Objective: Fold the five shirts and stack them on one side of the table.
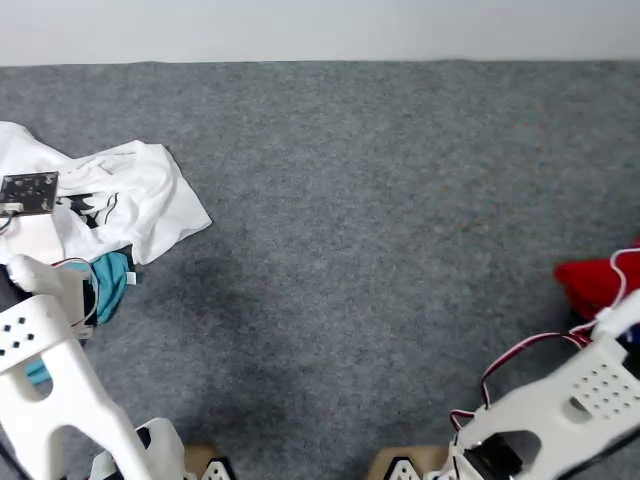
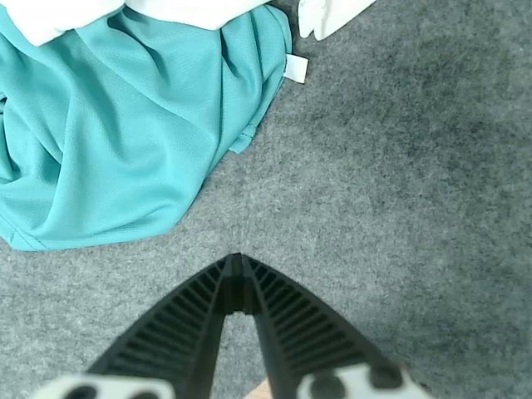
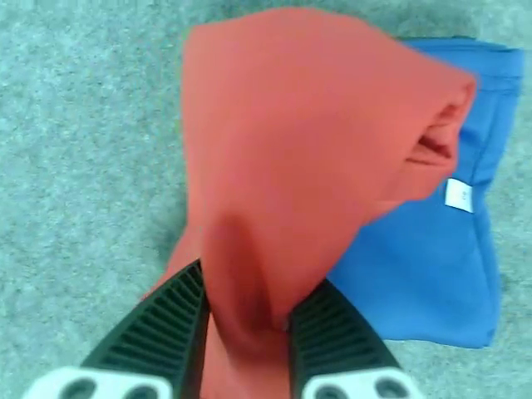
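Jaws of right arm are pinching red shirt (image 3: 299, 125), likely for stacking on blue shirt (image 3: 432, 283) just beyond; jaws of left arm are sitting pressed together, teal shirt (image 2: 125, 141) ahead.

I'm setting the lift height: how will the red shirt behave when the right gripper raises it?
Probably floppy: the red shirt bunches in soft folds at the right gripper, so it should hang and sway rather than hold shape. It looks thin, so likely light. It overlaps the blue shirt, so it might drag that along.
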`<move>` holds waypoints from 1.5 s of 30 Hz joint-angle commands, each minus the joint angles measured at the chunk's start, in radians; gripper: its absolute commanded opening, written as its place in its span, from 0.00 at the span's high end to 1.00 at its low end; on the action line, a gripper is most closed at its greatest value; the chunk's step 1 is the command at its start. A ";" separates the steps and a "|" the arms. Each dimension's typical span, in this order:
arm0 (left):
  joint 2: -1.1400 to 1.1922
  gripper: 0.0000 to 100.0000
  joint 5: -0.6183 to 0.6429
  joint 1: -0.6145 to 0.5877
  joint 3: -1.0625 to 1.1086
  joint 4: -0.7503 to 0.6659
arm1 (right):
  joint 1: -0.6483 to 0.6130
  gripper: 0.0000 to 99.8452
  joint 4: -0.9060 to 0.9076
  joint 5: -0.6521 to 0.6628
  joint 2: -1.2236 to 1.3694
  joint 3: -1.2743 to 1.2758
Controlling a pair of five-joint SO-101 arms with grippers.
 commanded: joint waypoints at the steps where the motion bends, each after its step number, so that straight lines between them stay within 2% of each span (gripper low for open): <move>1: -0.026 1.00 0.008 0.006 -0.004 0.023 | 0.045 0.99 -0.033 0.012 -0.008 -0.008; 12: -0.026 1.00 0.008 0.006 -0.004 0.023 | 0.162 0.97 -0.186 0.140 0.268 -0.011; 18: -0.026 1.00 0.008 0.006 0.001 0.023 | 0.206 0.77 -0.153 0.140 0.294 -0.061; 22: -0.026 1.00 0.006 0.006 0.045 0.023 | 0.209 0.73 -0.056 0.140 0.255 -0.203; 28: -0.026 1.00 0.006 0.006 0.036 0.023 | 0.199 0.74 0.044 0.138 0.203 -0.428; 35: -0.026 1.00 0.006 0.006 0.027 0.023 | 0.163 0.83 0.038 0.143 0.248 -0.405; 41: -0.026 1.00 0.003 0.006 0.027 0.023 | 0.185 0.99 -0.087 0.146 0.446 -0.390; 45: -0.026 1.00 0.002 0.006 0.027 0.023 | 0.234 0.98 -0.154 0.147 0.515 -0.391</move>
